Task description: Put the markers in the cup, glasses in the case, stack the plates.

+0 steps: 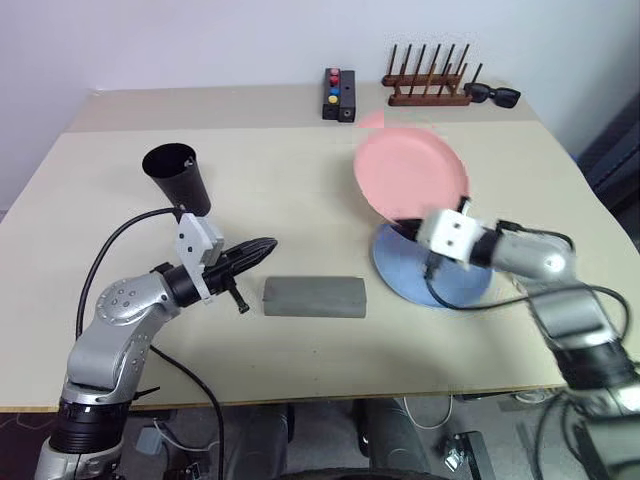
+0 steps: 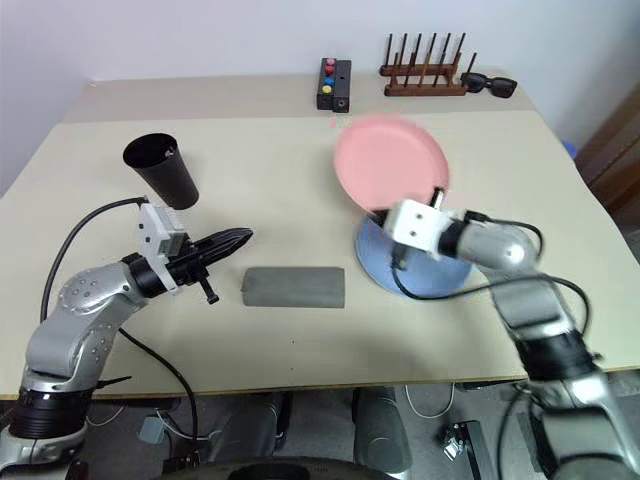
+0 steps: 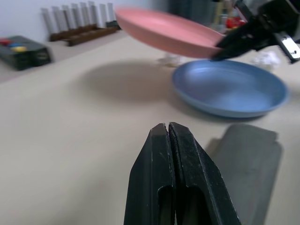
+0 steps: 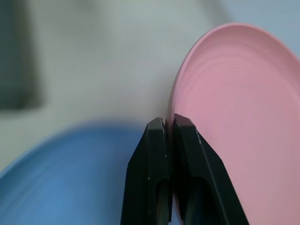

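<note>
Now the right fingers (image 1: 408, 232) pinch the near rim of the pink plate (image 1: 410, 172), which hangs tilted above the far edge of the blue plate (image 1: 455, 290). That blue plate lies flat on the worktop (image 1: 300, 200). Left of it lies the closed case (image 1: 314, 296); beyond that, the left fingers (image 1: 262, 250) hover shut and empty. Farther left stands the cup (image 1: 180, 177).

A pale beige table (image 1: 300, 190) fills the room's centre, its top evenly lit. Behind the table's far edge rises a plain white wall (image 1: 200, 40). Below the table's near edge lies a grey floor (image 1: 330, 440) with loose cables.
</note>
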Controlling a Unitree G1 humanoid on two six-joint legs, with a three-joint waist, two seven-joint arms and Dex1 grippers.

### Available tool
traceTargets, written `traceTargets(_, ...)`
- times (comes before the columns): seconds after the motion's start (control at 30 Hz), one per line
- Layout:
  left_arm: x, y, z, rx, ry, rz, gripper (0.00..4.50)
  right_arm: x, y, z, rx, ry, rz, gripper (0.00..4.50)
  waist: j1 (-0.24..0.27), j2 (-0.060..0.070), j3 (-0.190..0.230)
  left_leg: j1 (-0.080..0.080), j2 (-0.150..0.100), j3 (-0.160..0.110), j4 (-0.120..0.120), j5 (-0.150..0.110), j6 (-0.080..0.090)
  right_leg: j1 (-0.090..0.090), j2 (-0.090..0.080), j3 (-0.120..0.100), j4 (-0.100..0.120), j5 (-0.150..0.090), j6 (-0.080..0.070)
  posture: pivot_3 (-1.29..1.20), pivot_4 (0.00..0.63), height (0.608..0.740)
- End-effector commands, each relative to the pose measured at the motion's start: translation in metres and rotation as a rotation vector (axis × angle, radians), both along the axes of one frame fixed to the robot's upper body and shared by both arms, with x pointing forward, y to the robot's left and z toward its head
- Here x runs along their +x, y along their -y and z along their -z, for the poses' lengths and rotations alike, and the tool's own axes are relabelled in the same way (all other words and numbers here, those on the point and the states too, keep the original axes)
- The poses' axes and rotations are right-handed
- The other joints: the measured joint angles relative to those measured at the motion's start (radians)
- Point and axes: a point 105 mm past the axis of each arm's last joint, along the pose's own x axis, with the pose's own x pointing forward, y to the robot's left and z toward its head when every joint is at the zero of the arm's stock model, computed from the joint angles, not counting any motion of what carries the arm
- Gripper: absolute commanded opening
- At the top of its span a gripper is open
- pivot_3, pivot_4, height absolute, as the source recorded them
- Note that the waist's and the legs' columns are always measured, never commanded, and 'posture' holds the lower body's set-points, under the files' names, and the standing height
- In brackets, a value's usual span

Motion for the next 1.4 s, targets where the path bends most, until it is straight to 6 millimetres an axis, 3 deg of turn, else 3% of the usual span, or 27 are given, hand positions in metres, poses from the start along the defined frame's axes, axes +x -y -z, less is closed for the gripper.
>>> traceTargets(0.03, 0.001, 0.005, -0.005, -0.017, 0.030, 0.048, 0.00, -0.020, 0.005, -0.013, 0.001, -0.014, 0.001, 0.02, -0.007, 0.000, 0.000, 0.001, 0.000, 0.000, 0.000, 0.000, 0.000, 0.001, 0.000, 0.000, 0.000, 0.000, 0.000, 0.00, 0.150, 0.739)
traceTargets(0.27, 0.007, 0.007, 0.003, -0.014, 0.033, 0.085, 0.00, -0.044, 0.010, 0.020, 0.003, -0.169, 0.052, 0.02, 0.002, 0.000, 0.000, 0.000, 0.000, 0.001, 0.001, 0.000, 0.000, 0.001, -0.001, 0.000, -0.002, -0.001, 0.001, 0.00, 0.150, 0.739)
traceTargets(0.3, 0.007, 0.007, 0.004, -0.015, 0.032, 0.086, 0.00, -0.045, 0.010, 0.023, 0.003, -0.187, 0.057, 0.66, 0.002, 0.000, 0.000, 0.000, 0.000, 0.001, 0.001, 0.000, 0.000, 0.001, -0.001, 0.000, -0.002, 0.000, -0.001, 0.00, 0.150, 0.739)
traceTargets(0.37, 0.007, 0.006, 0.005, -0.016, 0.031, 0.086, 0.00, -0.044, 0.010, 0.023, 0.011, -0.179, 0.066, 1.36, 0.003, 0.000, 0.000, 0.000, 0.000, 0.001, 0.001, 0.000, 0.000, 0.002, -0.001, 0.000, -0.002, 0.000, 0.000, 0.00, 0.150, 0.739)
traceTargets(0.5, 0.007, 0.004, 0.008, -0.016, 0.029, 0.082, 0.00, -0.039, 0.009, 0.009, 0.055, -0.130, 0.069, 3.38, 0.002, 0.000, 0.000, 0.000, 0.000, 0.001, 0.001, 0.000, 0.000, 0.002, -0.001, 0.000, -0.002, -0.001, 0.001, 0.00, 0.150, 0.739)
traceTargets(0.63, 0.007, 0.003, 0.008, -0.018, 0.031, 0.071, 0.00, -0.035, 0.006, -0.013, 0.183, -0.110, 0.064, 3.38, 0.003, 0.000, 0.000, 0.000, 0.000, 0.001, 0.001, 0.000, 0.000, 0.002, -0.001, 0.000, -0.002, -0.002, 0.002, 0.00, 0.150, 0.739)
traceTargets(0.7, 0.008, 0.003, 0.008, -0.020, 0.034, 0.061, 0.00, -0.020, 0.011, -0.028, 0.267, -0.052, 0.113, 3.38, 0.000, 0.000, 0.000, 0.000, 0.000, 0.001, 0.001, 0.000, 0.000, 0.002, -0.001, 0.000, -0.002, -0.002, 0.002, 0.00, 0.150, 0.739)
traceTargets(0.8, 0.007, 0.006, 0.004, -0.026, 0.040, 0.050, 0.00, 0.017, 0.028, -0.036, 0.337, 0.026, 0.268, 3.38, -0.001, 0.000, 0.000, 0.001, 0.000, 0.001, 0.001, 0.000, 0.000, 0.002, -0.001, 0.000, -0.002, -0.002, 0.002, 0.00, 0.150, 0.739)
traceTargets(0.97, 0.006, 0.010, -0.006, -0.029, 0.056, 0.024, 0.00, 0.088, 0.065, -0.021, 0.561, 0.004, 0.636, 3.38, -0.001, 0.000, 0.000, 0.000, 0.000, 0.001, 0.000, 0.000, 0.000, 0.002, -0.001, -0.001, -0.003, 0.000, -0.001, 0.00, 0.150, 0.739)
traceTargets(1.07, 0.005, 0.013, -0.014, -0.028, 0.064, 0.012, 0.00, 0.117, 0.068, -0.008, 0.612, -0.037, 0.735, 3.38, -0.001, 0.000, 0.000, 0.000, 0.000, 0.001, 0.000, 0.000, 0.000, 0.001, -0.001, 0.000, -0.002, 0.001, -0.001, 0.00, 0.150, 0.739)
traceTargets(1.23, 0.005, 0.012, -0.022, -0.026, 0.074, -0.020, 0.00, 0.144, 0.064, 0.006, 0.591, -0.082, 0.812, 3.38, -0.007, 0.001, 0.000, 0.000, 0.000, 0.001, -0.002, 0.000, 0.000, 0.000, -0.001, 0.000, -0.002, 0.001, -0.001, 0.00, 0.150, 0.739)
traceTargets(1.4, 0.002, 0.006, -0.022, -0.025, 0.070, -0.051, 0.00, 0.152, 0.071, 0.016, 0.580, -0.132, 0.895, 3.38, -0.010, 0.001, 0.000, 0.000, 0.000, 0.001, -0.002, 0.000, 0.000, 0.000, 0.000, 0.000, -0.002, 0.001, -0.001, 0.00, 0.150, 0.739)
